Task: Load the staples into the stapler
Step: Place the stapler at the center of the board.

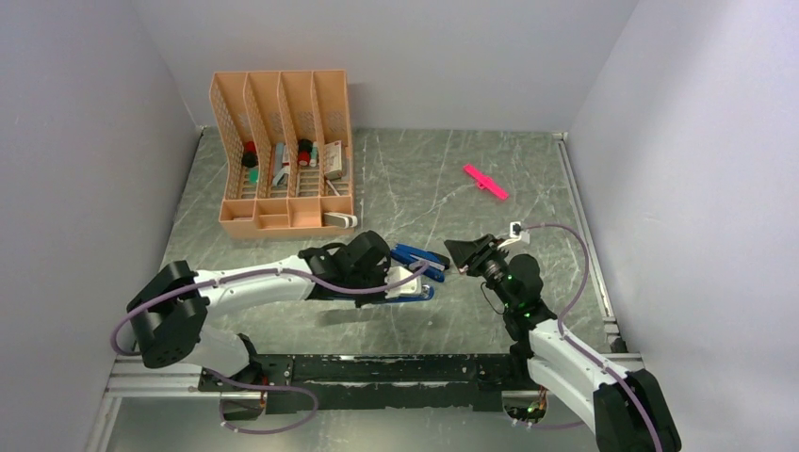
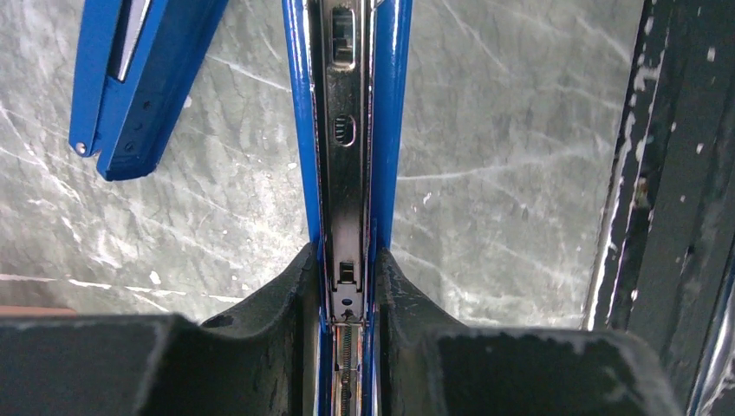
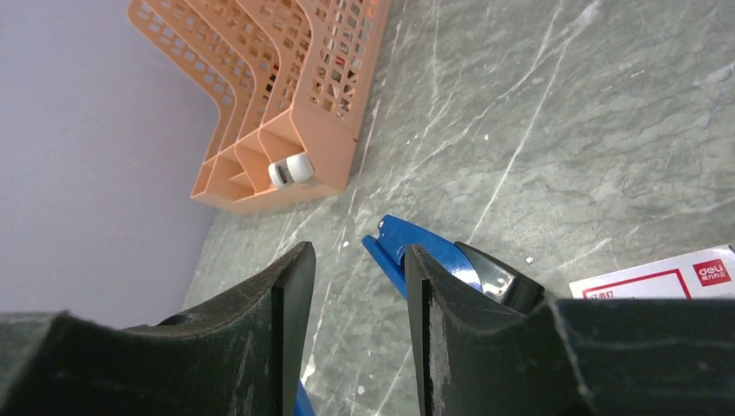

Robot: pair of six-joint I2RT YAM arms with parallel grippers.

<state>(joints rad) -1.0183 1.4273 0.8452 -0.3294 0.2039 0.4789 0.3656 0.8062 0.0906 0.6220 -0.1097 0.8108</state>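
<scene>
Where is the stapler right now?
Top view: the open blue stapler is held mid-table by the left hand, with the right hand just to its right.

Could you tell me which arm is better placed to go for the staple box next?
Probably right: the right claw is open, empty, near the box; the left claw clamps the stapler.

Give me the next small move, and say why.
Probably swing the right pincer toward the white staple box: it stands open and empty, while the left pincer clamps the opened stapler, whose metal channel looks unloaded.
</scene>
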